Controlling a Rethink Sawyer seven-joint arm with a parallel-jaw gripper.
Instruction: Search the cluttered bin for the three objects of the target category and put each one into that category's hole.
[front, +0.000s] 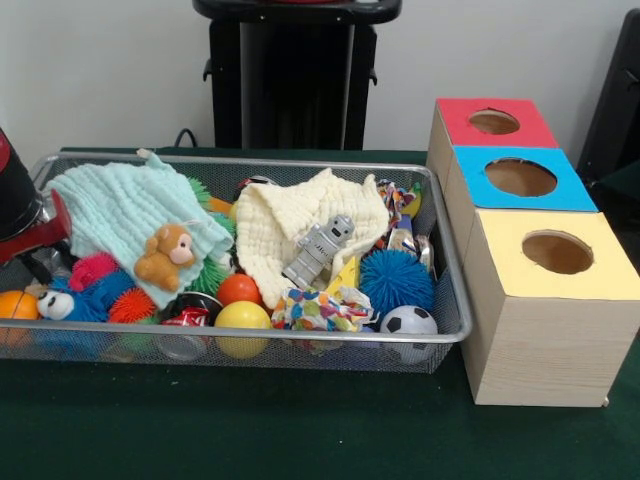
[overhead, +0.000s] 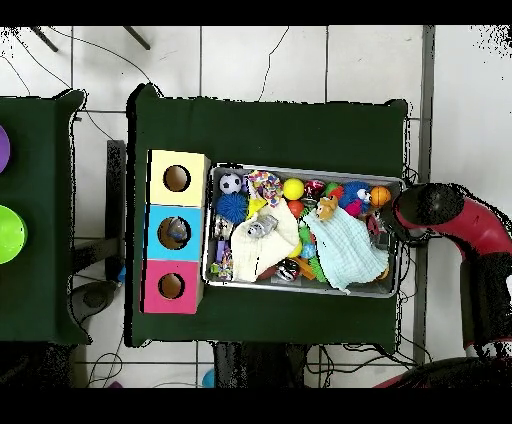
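Observation:
The silver wire mesh bin (front: 445, 335) sits on the green table, full of toys; it also shows in the overhead view (overhead: 390, 295). In it lie a mint cloth (front: 120, 205), a cream cloth (front: 290, 220), a brown toy monkey (front: 165, 255), a grey toy robot (front: 320, 250), a blue spiky ball (front: 397, 280), a soccer ball (front: 408, 322), a yellow ball (front: 243, 318) and a red-orange ball (front: 238, 288). My gripper (front: 38, 262) reaches into the bin's left end beside an orange ball (front: 17, 304). My red and black arm hides a small part of the bin.
Three wooden boxes with round holes stand right of the bin: red top (front: 495, 122), blue top (front: 520, 178), yellow top (front: 557, 252). Something lies inside the blue box's hole (overhead: 177, 232). The black pedestal (front: 295, 70) stands behind. A side table with a green bowl (overhead: 8, 232) is nearby.

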